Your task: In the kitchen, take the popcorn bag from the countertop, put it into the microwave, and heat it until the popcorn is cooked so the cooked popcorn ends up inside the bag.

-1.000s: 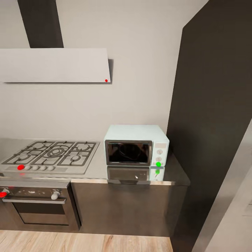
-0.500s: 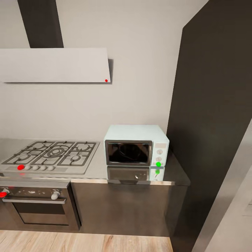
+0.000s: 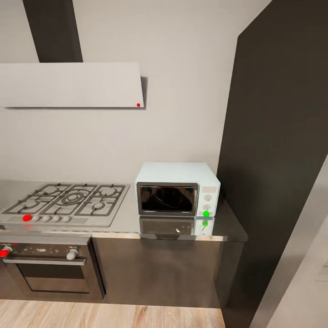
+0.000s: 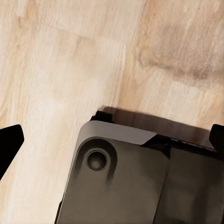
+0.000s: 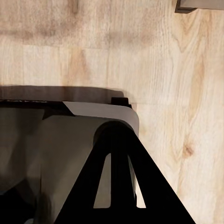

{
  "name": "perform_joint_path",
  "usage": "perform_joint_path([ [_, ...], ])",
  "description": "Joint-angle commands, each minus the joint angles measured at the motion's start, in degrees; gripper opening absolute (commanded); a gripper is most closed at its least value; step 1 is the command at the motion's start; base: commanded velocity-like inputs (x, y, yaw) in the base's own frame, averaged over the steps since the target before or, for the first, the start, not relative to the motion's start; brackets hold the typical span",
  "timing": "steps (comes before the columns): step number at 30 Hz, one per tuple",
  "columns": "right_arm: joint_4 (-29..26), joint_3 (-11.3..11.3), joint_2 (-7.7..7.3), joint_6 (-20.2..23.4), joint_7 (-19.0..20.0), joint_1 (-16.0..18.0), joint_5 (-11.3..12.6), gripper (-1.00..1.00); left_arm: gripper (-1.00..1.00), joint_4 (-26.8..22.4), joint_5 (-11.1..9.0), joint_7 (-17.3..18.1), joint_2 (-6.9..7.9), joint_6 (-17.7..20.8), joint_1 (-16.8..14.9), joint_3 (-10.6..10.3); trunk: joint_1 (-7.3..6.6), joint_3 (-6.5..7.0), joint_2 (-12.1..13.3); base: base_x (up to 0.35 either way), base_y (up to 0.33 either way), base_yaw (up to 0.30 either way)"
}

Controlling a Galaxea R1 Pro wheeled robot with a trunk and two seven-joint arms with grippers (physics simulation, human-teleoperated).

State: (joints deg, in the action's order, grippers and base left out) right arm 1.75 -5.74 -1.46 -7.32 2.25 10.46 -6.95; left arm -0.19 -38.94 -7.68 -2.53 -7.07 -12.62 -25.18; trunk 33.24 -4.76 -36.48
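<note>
Microwave (image 3: 177,188): 1 unit, pale mint-blue box, dark glass door shut, interior hard to make out thru glass. Sits on countertop at its right end, just beside the hob, near tall dark cabinet.
Microwave panel: right of door, 2 pale round knobs plus 1 green dot (image 3: 206,213) at bottom; markings too small to read.
Countertop (image 3: 228,228): grey, glossy, steel-coloured edge; mirrors microwave front and green dot. Left part cut off by frame.
Hob (image 3: 68,202): steel gas hob w/ grates; burner count unclear, left edge cut. Row of pale knobs in front, 1 red dot at left of row.
Oven (image 3: 50,269): dark built-in under hob, steel handle, 1 pale knob seen, 1 red dot at frame edge; left side cut off.
Hood (image 3: 73,85): white, slanted, 1 red dot at lower right corner.
Tall cabinet (image 3: 278,150): dark, right of countertop, top cut off.
Floor (image 3: 109,314): light wood planks.
Left gripper (image 4: 112,140): 2 dark fingertips at opposite frame edges, spread wide, nothing between; over robot base and wood floor.
Right gripper (image 5: 119,186): dark triangular finger seen, other finger cut off; can't tell if released or clenched.
</note>
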Motion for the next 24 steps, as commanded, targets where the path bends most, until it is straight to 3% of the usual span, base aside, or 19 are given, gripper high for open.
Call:
perform_joint_path([
  [1, 0.19, -0.5, -0.03, -0.34, 0.12, 0.09, -0.58, -1.0, 1.0, 0.01, -0.35, -0.23, -0.02, -0.13, -0.04, -0.48, 0.02, -0.1, -0.09, 0.0, 0.0, 0.0],
  [24, 0.19, -0.5, -0.03, -0.36, 0.12, 0.09, -0.58, -1.0, 1.0, 0.01, -0.35, -0.23, -0.02, -0.13, -0.04, -0.48, 0.02, -0.1, -0.09, 0.0, 0.0, 0.0],
])
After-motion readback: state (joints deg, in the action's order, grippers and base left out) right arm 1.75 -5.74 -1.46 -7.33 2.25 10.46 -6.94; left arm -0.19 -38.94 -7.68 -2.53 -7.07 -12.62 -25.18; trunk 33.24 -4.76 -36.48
